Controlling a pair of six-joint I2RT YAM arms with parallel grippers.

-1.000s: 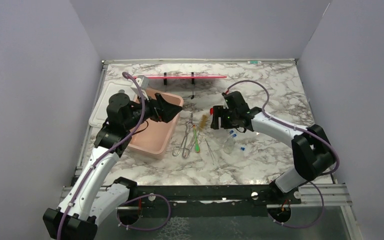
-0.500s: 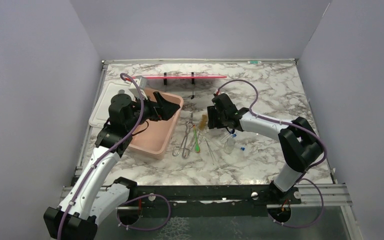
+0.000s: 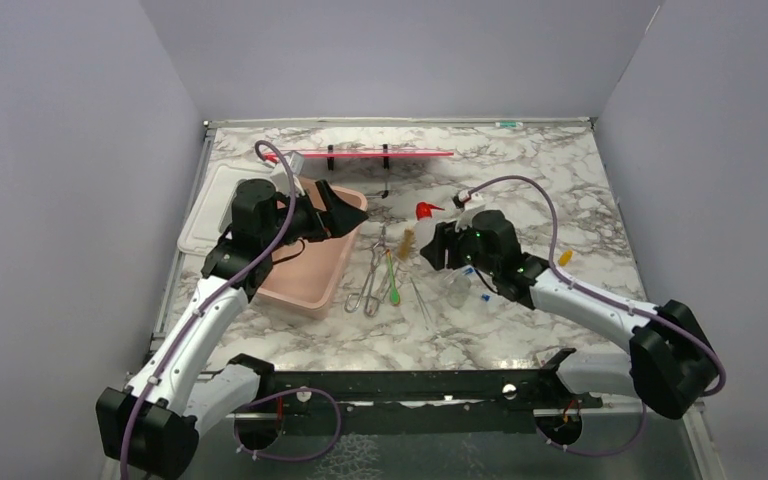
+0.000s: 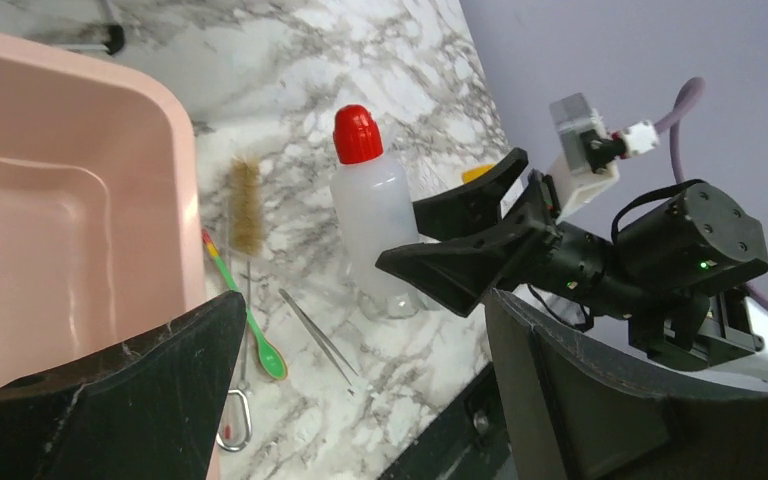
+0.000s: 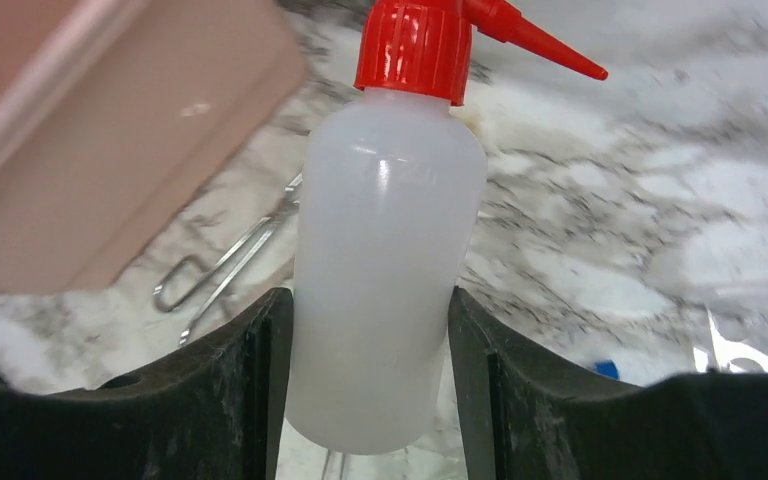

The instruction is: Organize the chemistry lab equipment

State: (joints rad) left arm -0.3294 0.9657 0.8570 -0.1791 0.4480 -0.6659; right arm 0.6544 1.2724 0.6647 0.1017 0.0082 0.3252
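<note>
Clamping the upright translucent plastic squeeze bottle with a red nozzle [image 5: 390, 220] by its sides, the right tool [image 5: 365, 300] is holding it near the rectangular pink plastic tub [image 3: 300, 290], where the left tool [image 3: 345, 213] is hovering wide open.

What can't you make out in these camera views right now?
Top view: squeeze bottle body hidden under the right gripper.
Top view: glass vial too small and clear to make out.
Right wrist view: pink tub blurred, cut off by the edge.
Right wrist view: tongs mostly behind the bottle.
</note>
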